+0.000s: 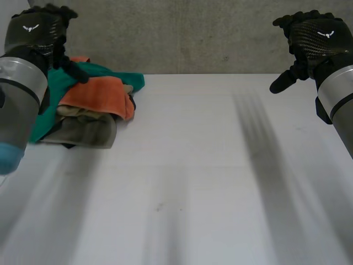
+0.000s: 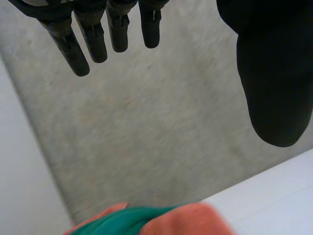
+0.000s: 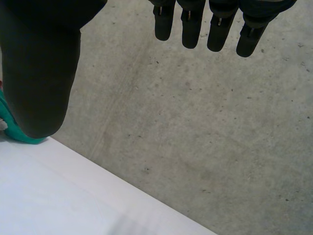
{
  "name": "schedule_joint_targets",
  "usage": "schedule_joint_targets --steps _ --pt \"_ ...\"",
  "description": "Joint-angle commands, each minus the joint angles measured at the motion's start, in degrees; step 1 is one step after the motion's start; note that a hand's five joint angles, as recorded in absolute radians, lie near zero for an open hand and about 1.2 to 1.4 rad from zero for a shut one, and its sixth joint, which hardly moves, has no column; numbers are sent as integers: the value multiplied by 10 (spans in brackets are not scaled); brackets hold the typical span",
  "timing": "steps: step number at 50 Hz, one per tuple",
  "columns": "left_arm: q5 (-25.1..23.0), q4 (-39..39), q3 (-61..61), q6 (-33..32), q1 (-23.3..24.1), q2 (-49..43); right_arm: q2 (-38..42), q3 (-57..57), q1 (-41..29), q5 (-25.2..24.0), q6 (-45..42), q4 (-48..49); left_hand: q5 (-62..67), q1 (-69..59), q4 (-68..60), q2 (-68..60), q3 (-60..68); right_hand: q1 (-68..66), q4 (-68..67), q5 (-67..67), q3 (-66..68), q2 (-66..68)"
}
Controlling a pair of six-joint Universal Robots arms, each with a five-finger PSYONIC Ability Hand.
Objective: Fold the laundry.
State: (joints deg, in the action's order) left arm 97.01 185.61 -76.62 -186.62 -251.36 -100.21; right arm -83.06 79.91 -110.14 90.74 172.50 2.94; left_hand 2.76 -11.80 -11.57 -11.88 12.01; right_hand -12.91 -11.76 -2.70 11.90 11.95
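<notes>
A laundry pile (image 1: 91, 105) sits on the white counter (image 1: 209, 165), close to the grey wall (image 1: 193, 33). In the pile an orange cloth (image 1: 96, 94) lies on a green cloth (image 1: 113, 74), with a khaki cloth (image 1: 88, 130) at the near side. The left robot hand (image 1: 38, 27) hangs over the pile, fingers (image 2: 93, 39) straight and spread from the thumb, holding nothing. The right robot hand (image 1: 314, 36) is raised well apart from the pile, also wide and empty.
</notes>
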Motion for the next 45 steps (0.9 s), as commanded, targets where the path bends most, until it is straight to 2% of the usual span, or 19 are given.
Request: schedule_joint_targets --steps 1,8,14,17,21,22,25,26,29,33,37,41,45 --pt "-5 6 100 -66 -83 -140 0 -2 3 -1 -3 0 -28 18 16 19 -20 29 18 27 -19 -20" --pt "-35 7 255 -90 -150 -315 4 -2 2 -5 -4 0 -28 18 16 19 -20 29 18 27 -19 -20" --pt "-119 20 355 -93 -178 -422 8 -2 2 -7 -6 0 5 -14 -17 -13 12 29 18 27 -19 -20" --pt "-133 23 383 -92 -186 -452 11 -2 2 -7 -7 0 38 -48 -50 -47 46 29 18 27 -19 -20" --pt "-141 25 403 -92 -188 -467 14 -3 3 -8 -8 0 203 -212 -215 -212 210 29 18 27 -19 -20" --pt "-141 26 403 -92 -187 -466 14 -3 3 -8 -8 0 370 -379 -382 -379 377 29 18 27 -19 -20" --pt "-141 29 405 -90 -184 -464 14 -3 9 -9 -11 0 601 -611 -613 -610 609 29 18 27 -19 -20" --pt "-141 36 404 -90 -180 -461 14 -3 11 -10 -12 0 672 -681 -684 -680 679 29 18 27 -19 -20" --pt "-135 50 401 -88 -175 -452 15 -3 14 -10 -14 0 672 -682 -684 -681 680 29 18 27 -19 -20" --pt "-129 53 386 -72 -152 -388 14 -4 16 -10 -16 0 672 -682 -684 -681 680 29 18 27 -19 -20" --pt "-133 58 347 -17 -131 -291 13 -8 25 -9 -15 0 672 -682 -684 -681 680 29 18 27 -19 -20" --pt "-140 59 310 64 -93 -163 12 -12 35 -10 -14 0 672 -682 -684 -681 680 29 18 27 -19 -20" --pt "-143 61 285 109 -62 -74 11 -16 47 -10 -14 0 672 -682 -684 -681 680 29 18 27 -19 -20"
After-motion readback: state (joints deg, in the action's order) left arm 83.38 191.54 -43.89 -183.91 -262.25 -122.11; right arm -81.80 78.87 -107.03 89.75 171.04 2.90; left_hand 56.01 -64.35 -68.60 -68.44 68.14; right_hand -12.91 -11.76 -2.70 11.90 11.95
